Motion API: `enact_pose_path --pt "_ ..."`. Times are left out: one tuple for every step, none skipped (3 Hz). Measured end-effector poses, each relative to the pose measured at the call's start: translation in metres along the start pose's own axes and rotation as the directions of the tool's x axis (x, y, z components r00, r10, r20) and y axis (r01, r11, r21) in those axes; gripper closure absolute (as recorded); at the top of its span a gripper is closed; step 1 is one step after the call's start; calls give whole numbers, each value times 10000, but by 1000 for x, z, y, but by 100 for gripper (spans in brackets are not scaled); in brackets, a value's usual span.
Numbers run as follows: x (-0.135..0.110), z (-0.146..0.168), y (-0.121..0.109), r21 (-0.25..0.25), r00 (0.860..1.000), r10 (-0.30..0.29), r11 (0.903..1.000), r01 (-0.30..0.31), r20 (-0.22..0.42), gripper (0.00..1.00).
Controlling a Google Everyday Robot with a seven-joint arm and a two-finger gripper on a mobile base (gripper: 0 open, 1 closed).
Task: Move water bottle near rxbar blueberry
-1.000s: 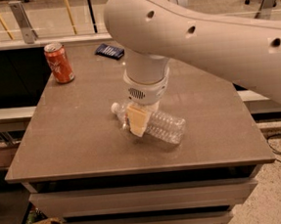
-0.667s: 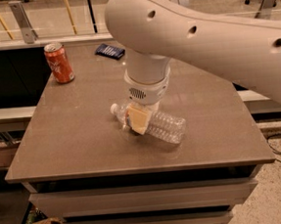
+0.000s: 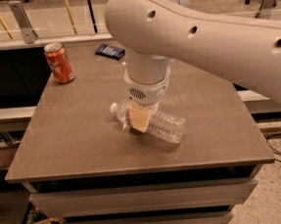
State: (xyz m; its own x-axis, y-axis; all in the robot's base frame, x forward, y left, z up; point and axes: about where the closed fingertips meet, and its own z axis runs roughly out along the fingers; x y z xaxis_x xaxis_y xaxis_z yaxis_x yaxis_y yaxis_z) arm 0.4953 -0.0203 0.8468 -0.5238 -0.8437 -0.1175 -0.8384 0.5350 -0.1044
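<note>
1. The white robot arm (image 3: 197,35) runs out of view at the right edge and hides from you the far right part of the brown rectangular table (image 3: 84,138).
2. The gripper (image 3: 139,115) hangs straight down over the table's middle. You see only 1 tan finger pad (image 3: 140,120), on the near side; the other is hidden behind the wrist.
3. The jaws are closed narrowly on the clear ribbed plastic water bottle (image 3: 168,125), which lies on its side, white cap pointing left and back. Its label is covered by the pad.
4. The flat, dark blue rxbar blueberry (image 3: 109,50) lies by the far edge, well apart from the bottle; its lettering is too small to read.
5. The orange soda can (image 3: 59,62) stands upright near the far left corner.
6. You have bare tabletop left of the bottle, in front of it, and between it and the bar.
</note>
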Motion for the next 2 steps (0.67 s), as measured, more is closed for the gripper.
enact_pose_path --pt "1 -5 -3 25 9998 -11 10000 11 201 100" --pt "6 -20 -21 233 9958 185 9995 -207 894 100"
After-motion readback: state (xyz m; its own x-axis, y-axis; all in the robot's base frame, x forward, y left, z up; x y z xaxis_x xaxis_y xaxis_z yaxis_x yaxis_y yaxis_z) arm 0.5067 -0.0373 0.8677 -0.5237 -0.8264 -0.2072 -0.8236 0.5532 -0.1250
